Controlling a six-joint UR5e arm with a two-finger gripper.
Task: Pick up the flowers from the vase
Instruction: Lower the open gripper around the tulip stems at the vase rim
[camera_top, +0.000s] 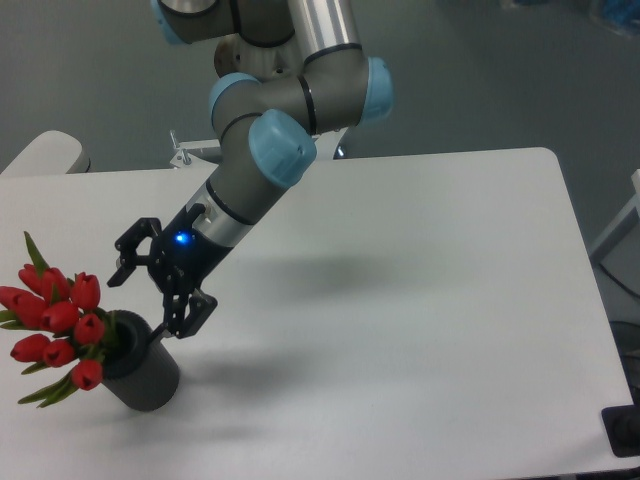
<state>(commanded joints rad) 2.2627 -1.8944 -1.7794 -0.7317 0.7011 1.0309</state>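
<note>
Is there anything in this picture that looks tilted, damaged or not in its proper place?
Yes. The flowers lean far to the left out of the vase instead of standing upright. The vase itself stands upright. Nothing appears spilled or broken.

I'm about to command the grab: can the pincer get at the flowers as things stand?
Probably yes. The pincer is open right beside the flowers, which lean left out of the vase. Nothing lies between them, though the vase rim sits close below.
</note>
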